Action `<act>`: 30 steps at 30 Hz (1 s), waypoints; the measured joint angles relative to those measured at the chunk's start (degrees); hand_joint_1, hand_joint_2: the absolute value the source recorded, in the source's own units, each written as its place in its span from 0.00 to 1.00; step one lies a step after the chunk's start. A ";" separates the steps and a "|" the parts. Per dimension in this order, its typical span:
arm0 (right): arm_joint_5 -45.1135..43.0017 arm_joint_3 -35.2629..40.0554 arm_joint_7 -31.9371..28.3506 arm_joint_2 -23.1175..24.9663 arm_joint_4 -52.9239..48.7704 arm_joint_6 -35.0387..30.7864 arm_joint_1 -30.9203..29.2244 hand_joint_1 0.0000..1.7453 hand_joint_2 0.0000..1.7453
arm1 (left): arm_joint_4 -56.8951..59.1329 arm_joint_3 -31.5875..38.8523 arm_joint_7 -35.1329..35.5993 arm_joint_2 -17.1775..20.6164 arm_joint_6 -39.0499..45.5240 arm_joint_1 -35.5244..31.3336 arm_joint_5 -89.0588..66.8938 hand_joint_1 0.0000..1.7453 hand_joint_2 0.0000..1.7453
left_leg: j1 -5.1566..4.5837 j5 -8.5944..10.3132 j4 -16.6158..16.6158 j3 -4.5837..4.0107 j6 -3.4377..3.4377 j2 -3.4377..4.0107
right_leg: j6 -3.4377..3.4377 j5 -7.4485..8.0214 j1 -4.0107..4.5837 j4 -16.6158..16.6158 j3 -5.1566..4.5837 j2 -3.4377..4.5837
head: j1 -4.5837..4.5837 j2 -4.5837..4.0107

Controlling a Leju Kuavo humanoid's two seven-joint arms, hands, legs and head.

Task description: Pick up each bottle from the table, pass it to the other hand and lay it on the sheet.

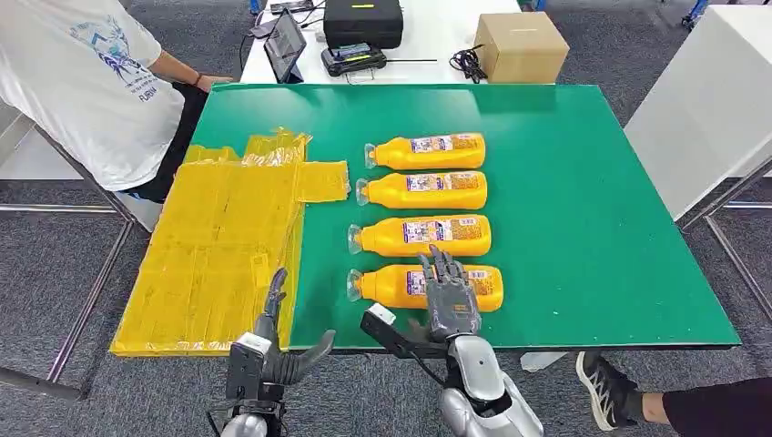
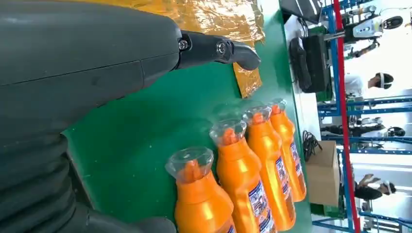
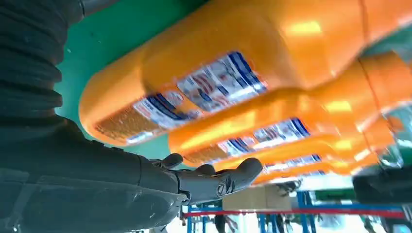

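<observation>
1. Right hand (image 1: 451, 296) sits over the label end of the nearest orange plastic bottle with a clear cap (image 1: 423, 285), fingers stretched flat and apart, nothing gripped. Can't tell if it's actually touching the bottle or just above it.
2. Three more orange bottles (image 1: 421, 191) lie in a row just past that hand, all on their sides with caps pointing toward the left hand's side of the green table (image 1: 592, 182).
3. Left hand (image 1: 273, 341) hangs at the near table edge, fingers spread, holding nothing.
4. Crinkly yellow plastic sheet (image 1: 218, 246) lies right ahead of the left hand, no bottle on it.
5. Person in a white t-shirt (image 1: 86, 82) is at the left side of the table, by the sheet's far left corner.
</observation>
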 measured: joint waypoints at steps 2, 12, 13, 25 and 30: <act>0.07 0.00 0.44 -0.44 0.46 0.66 -0.27 0.00 1.00 | 0.20 0.09 0.02 0.00 -0.13 -0.03 -0.02 0.00 1.00 | 0.00 0.00 0.00 0.00 0.00 0.00 | 0.00 0.00 0.00 0.00 0.00 0.00 | 0.02 0.00; -0.33 -0.02 1.22 -2.32 1.53 2.86 -1.75 0.00 1.00 | 0.41 0.22 0.11 0.00 -0.48 -0.07 0.00 0.00 1.00 | -0.01 0.00 0.01 0.00 0.00 0.00 | 0.00 0.00 0.00 0.00 0.00 0.00 | 0.00 0.00; -0.72 -0.02 1.20 -2.55 1.68 3.27 -2.10 0.00 1.00 | 0.44 0.24 0.11 0.00 -0.52 -0.09 0.00 0.00 1.00 | 0.00 0.00 0.01 0.00 0.00 0.00 | 0.00 0.00 0.00 0.00 0.00 0.00 | 0.00 0.00; -3.76 -0.59 -0.18 -5.12 2.36 6.05 -4.94 0.00 1.00 | 0.83 0.44 0.22 0.00 -0.63 -0.16 0.18 0.00 1.00 | -0.02 0.01 0.02 0.00 0.01 0.00 | 0.01 0.01 -0.01 0.00 0.01 0.00 | 0.02 0.00; -7.80 -0.48 -1.05 -6.58 4.17 9.70 -7.72 0.00 1.00 | 1.01 1.01 0.33 -0.02 -0.85 -0.49 0.17 0.00 1.00 | -0.01 0.01 0.02 -0.01 0.01 0.00 | 0.01 0.01 0.00 0.00 0.00 0.00 | 0.00 0.00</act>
